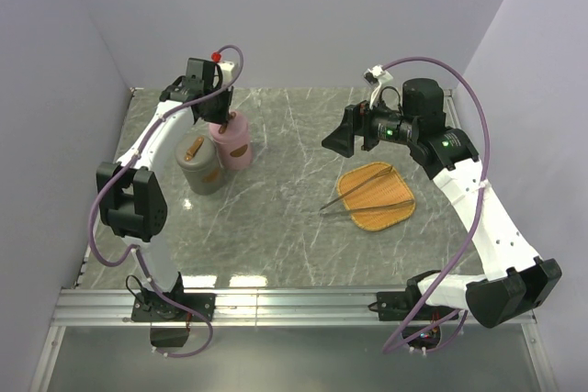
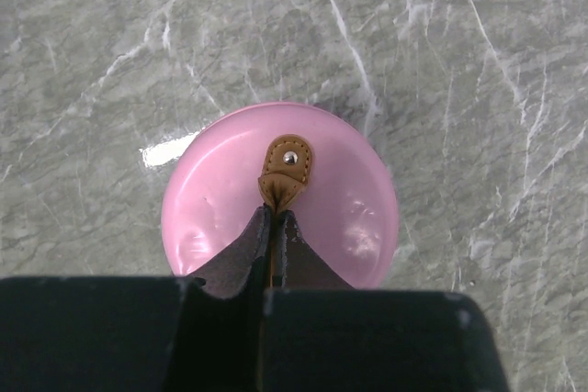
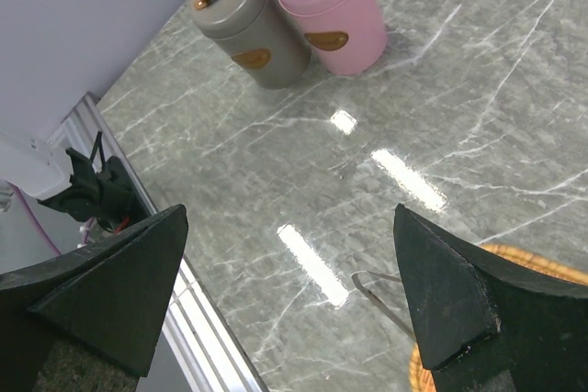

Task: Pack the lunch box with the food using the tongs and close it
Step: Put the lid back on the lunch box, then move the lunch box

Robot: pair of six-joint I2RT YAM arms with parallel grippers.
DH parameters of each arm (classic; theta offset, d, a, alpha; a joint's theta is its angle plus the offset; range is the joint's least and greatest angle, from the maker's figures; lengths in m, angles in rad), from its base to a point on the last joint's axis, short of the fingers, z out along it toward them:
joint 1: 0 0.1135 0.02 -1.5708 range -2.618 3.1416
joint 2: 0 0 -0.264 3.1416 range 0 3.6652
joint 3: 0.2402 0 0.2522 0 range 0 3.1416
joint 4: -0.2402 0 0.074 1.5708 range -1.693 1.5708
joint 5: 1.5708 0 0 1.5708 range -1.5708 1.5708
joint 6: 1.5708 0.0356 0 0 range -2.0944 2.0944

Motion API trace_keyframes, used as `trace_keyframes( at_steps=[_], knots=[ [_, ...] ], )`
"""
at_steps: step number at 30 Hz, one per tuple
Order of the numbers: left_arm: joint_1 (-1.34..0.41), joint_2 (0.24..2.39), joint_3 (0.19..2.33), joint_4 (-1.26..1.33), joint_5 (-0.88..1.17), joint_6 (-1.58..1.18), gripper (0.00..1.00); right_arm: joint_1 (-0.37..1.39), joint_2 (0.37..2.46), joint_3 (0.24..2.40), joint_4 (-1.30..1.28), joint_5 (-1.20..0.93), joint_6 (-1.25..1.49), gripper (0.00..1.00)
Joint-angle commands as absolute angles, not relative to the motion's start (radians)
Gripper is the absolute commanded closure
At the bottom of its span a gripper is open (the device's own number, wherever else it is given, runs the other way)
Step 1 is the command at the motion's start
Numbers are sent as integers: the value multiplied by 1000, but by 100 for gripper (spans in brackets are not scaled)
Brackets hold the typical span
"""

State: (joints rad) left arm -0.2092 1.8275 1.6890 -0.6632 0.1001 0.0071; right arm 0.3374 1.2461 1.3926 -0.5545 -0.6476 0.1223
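The lunch box shows as two cylinders side by side at the back left, a pink one [image 1: 233, 146] and a grey one [image 1: 202, 167], each with a brown strap handle. My left gripper [image 1: 219, 121] hangs over the pink cylinder, shut on its lid's brown strap [image 2: 286, 172]; the pink lid [image 2: 340, 199] shows in the middle of the left wrist view. The silver tongs [image 1: 363, 197] lie across the orange tray [image 1: 381, 218], joined end pointing left off the rim. My right gripper [image 1: 344, 135] hovers open above the table, left of the tray, holding nothing. No food is in view.
Grey marble table with walls behind and on both sides. The right wrist view shows the pink cylinder [image 3: 335, 6], the grey cylinder [image 3: 248, 29], the tongs' joined end [image 3: 377, 296], the tray's rim [image 3: 542, 263] and the metal rail [image 3: 184, 309] at the table's near edge.
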Motion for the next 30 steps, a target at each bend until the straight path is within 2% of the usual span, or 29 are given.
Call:
trace_keyframes(
  at_steps=[1,12,30],
  knots=[
    [-183,1830,1687,-755,14,28,98,330,1209,1390,-515,-657,124,0],
    [-138,1848,1697,-764,-37,40,97,330,1203,1388,-514,-658,123,0],
    [-44,1795,1579,-738,-57,57,96,328,1197,1381,-512,-663,123,0]
  ],
)
